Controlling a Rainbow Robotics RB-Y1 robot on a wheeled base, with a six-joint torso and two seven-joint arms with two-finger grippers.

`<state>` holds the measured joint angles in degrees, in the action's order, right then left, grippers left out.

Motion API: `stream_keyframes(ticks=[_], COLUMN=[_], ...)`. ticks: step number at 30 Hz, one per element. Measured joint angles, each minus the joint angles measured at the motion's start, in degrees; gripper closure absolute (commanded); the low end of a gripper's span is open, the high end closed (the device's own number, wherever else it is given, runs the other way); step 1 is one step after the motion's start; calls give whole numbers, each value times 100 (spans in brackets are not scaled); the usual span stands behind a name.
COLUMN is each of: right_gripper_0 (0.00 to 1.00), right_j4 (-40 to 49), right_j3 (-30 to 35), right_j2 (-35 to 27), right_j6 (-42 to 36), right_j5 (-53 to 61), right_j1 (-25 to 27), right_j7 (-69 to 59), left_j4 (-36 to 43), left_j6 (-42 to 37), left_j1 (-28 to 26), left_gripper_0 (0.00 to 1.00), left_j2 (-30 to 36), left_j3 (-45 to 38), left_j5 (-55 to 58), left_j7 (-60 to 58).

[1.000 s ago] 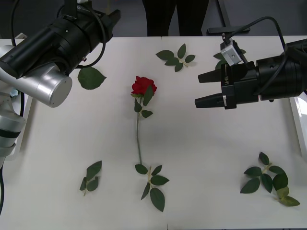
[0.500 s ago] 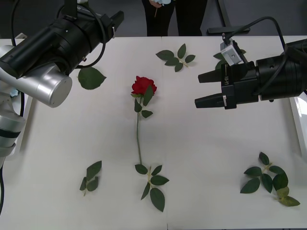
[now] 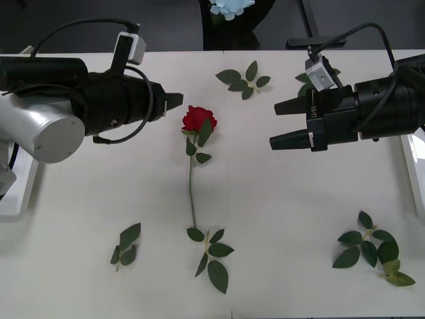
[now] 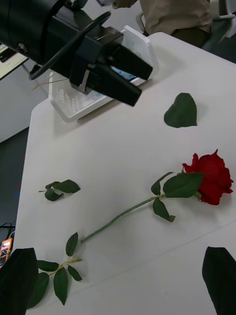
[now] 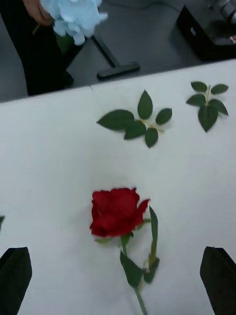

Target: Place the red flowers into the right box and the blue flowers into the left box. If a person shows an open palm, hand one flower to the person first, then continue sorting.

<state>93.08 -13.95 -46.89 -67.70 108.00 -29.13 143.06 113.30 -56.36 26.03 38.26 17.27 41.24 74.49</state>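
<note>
Left gripper (image 3: 174, 101) swung down beside the red rose (image 3: 198, 119) lying mid-table, fingers spread, right gripper (image 3: 282, 123) parked open opposite; step looks like the rose pickup, so next: close on it, carry to the right box (image 3: 413, 166).

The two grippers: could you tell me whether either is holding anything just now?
Nothing: the left gripper and right gripper are both open, flanking the rose on the table.
</note>
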Motion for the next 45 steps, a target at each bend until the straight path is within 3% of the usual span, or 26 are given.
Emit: stream_keyframes(ticks=[6, 17, 32, 43, 45], right_gripper_0=[3, 3, 3, 3, 3], right_j4=[-91, -270, -385, -414, -415], right_j3=[0, 0, 0, 1, 1], right_j2=[0, 0, 0, 0, -1], right_j6=[-7, -105, -109, -104, -104], right_j5=[0, 0, 1, 1, 1], right_j1=[0, 0, 0, 0, 0], right_j7=[11, 78, 83, 83, 83], left_j4=[48, -849, -2714, -3250, -3301], left_j6=[-585, -599, -599, -599, -591], left_j1=[-279, -271, 729, 1067, 1081], left_gripper_0=[0, 0, 0, 0, 11], left_j2=[37, -136, -941, -1431, -1458], left_j3=[171, 937, 1684, 2017, 2083], left_j5=[110, -12, -383, -1347, -1367], left_j7=[-1, -257, -370, -370, -370])
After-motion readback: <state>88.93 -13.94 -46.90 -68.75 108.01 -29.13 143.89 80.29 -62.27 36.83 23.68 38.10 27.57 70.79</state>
